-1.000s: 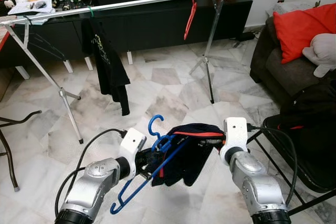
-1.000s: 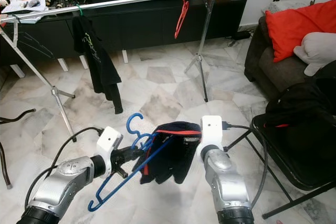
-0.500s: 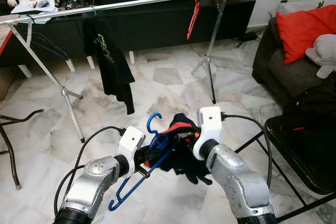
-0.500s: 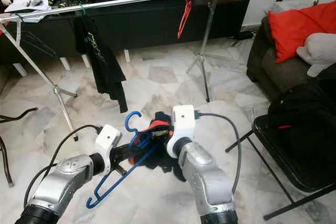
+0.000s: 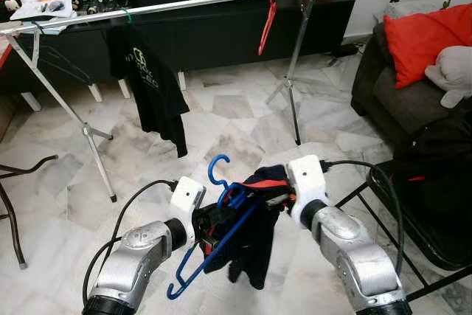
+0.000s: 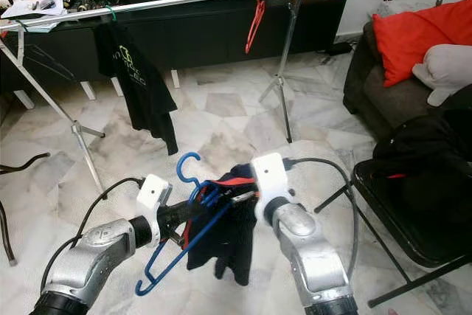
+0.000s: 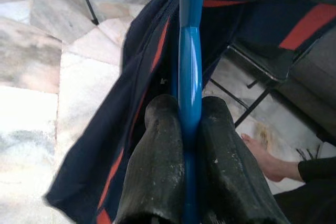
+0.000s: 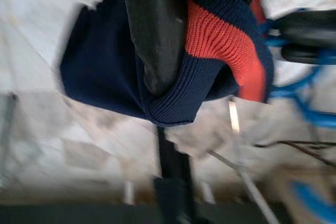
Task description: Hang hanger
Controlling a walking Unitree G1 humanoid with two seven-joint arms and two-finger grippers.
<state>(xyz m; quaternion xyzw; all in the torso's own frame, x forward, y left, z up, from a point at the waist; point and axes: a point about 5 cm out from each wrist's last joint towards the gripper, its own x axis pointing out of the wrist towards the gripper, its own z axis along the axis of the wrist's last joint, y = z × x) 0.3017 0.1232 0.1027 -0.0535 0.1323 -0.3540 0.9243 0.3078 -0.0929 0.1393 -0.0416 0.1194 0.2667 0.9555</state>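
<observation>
We are dressing the hanger [image 5: 221,226], judging by what we hold: our two arms are meeting low before us, over the marble floor [image 5: 243,119], well short of the rail [image 5: 184,4] where the hanger must end up. Our left gripper [image 7: 184,129] is pinching the blue hanger's bar, its two black fingers [image 7: 157,156] pressed against it from both sides. Our right gripper [image 8: 199,30] is clamping the ribbed navy-and-red edge of the garment [image 5: 254,245], which is draping over the hanger and hanging below it.

Both forearms are reaching forward and inward, the left from low on the left, the right bent across toward the centre, so the grippers are working just beside each other. The hanger is tilting, its hook [image 5: 216,170] pointing up and away from us.

The garment looks only partly seated, bunched near the hook. The next move, as we judge it, calls for pulling the cloth along the hanger's shoulder until it sits evenly, then lifting the hook to the rail between the black shirt [image 5: 151,90] and the red hanger [image 5: 266,21].
</observation>
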